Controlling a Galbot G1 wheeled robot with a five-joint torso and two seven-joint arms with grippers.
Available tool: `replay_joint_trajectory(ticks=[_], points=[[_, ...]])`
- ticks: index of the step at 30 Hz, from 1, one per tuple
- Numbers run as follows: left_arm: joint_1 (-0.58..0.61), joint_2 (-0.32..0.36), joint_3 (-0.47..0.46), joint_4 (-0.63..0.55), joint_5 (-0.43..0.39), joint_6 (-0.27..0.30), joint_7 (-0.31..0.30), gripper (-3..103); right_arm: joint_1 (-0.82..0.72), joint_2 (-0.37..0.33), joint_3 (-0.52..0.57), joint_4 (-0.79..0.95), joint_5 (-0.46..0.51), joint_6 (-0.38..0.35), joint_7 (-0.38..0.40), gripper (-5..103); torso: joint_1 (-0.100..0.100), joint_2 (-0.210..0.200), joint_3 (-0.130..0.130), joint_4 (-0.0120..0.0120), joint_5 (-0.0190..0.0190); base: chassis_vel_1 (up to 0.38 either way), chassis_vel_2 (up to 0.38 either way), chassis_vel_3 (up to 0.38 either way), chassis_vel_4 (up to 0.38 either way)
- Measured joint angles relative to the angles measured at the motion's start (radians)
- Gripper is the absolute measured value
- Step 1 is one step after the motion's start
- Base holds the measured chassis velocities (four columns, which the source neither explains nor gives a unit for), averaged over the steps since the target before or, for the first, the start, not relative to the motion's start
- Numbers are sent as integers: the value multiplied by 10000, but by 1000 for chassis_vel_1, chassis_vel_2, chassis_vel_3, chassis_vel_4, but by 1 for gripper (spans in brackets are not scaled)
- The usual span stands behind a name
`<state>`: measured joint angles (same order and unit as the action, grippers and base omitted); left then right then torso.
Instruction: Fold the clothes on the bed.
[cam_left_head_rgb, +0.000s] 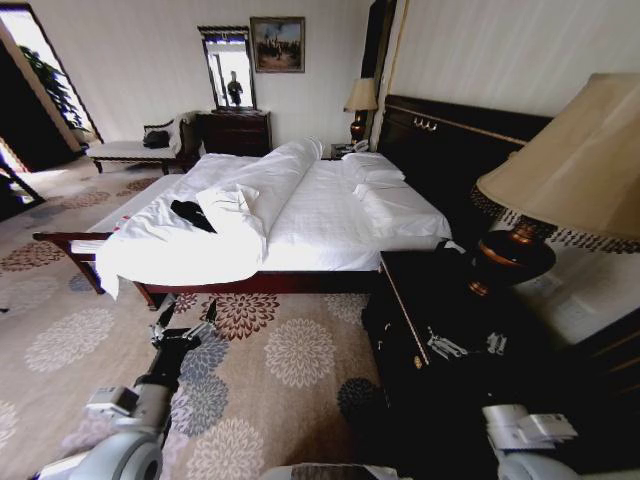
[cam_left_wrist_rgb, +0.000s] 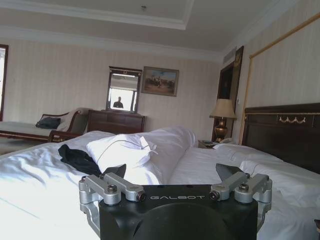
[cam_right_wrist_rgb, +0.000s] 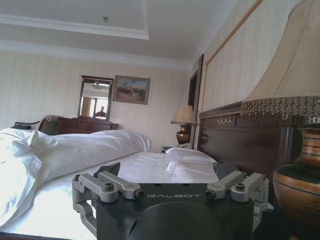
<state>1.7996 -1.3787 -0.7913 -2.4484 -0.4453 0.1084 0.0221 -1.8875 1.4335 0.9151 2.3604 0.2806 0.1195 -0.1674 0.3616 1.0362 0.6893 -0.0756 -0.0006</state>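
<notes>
Black T-shirt (cam_left_head_rgb: 192, 214) lies crumpled on the bed (cam_left_head_rgb: 330, 215); left tool (cam_left_head_rgb: 183, 325) and right tool (cam_left_head_rgb: 465, 346) both hang apart-fingered.

Hotel-style bedroom: unmade white bed (cam_left_head_rgb: 330, 215), dark headboard (cam_left_head_rgb: 450, 140), bedside lamps (cam_left_head_rgb: 361, 105), patterned carpet (cam_left_head_rgb: 270, 380), framed painting (cam_left_head_rgb: 277, 44).

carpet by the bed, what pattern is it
Beige carpet with large round floral medallions in white, blue-grey and dark red, best in the head view.

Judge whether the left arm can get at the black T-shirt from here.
Probably not yet: the left gripper hangs over the carpet, short of the bed, while the black T-shirt lies beyond the rumpled duvet.
</notes>
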Motion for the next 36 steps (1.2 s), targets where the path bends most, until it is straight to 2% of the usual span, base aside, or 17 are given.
replay_joint_trajectory(ticks=[36], points=[[255, -139, 86, -71, 324, -199, 87, 100, 164, -22, 11, -231, 273, 206, -116, 100, 1, 0, 0, 0, 0, -28, 32, 36, -33]])
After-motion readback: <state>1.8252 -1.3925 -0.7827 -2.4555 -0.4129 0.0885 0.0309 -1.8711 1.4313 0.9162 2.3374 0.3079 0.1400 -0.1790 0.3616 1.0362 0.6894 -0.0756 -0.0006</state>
